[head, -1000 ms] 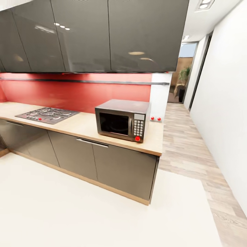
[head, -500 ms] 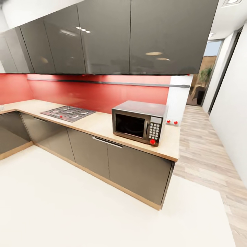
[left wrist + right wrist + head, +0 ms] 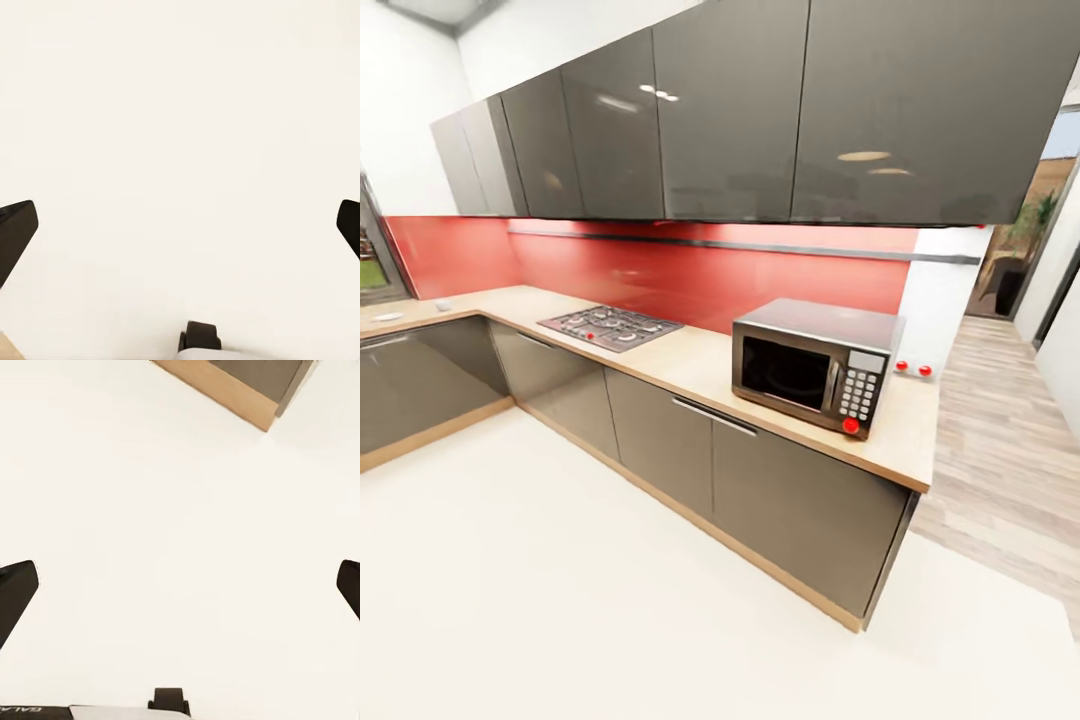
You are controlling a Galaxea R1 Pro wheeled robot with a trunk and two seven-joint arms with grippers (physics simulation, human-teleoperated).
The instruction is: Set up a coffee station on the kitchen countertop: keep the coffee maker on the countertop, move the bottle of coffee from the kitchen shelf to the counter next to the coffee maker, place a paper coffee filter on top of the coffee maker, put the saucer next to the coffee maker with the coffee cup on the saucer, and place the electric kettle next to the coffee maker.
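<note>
Left wrist view: left claw (image 3: 180,225) spread wide, empty | right claw (image 3: 180,585) likewise, over floor (image 3: 150,510)

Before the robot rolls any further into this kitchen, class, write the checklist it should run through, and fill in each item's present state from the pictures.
1. Left gripper empty, fingers spread wide over the pale floor: ok.
2. Right gripper empty and open likewise: ok.
3. Coffee maker located: not ok; the countertop carries a microwave and a stovetop, no coffee maker among them.
4. Shelf with the bottle of coffee located: not ok.
5. Small things on the far-left counter: cannot tell what they are, too small.
6. Floor ahead of the cabinets free of obstacles: ok.
</note>
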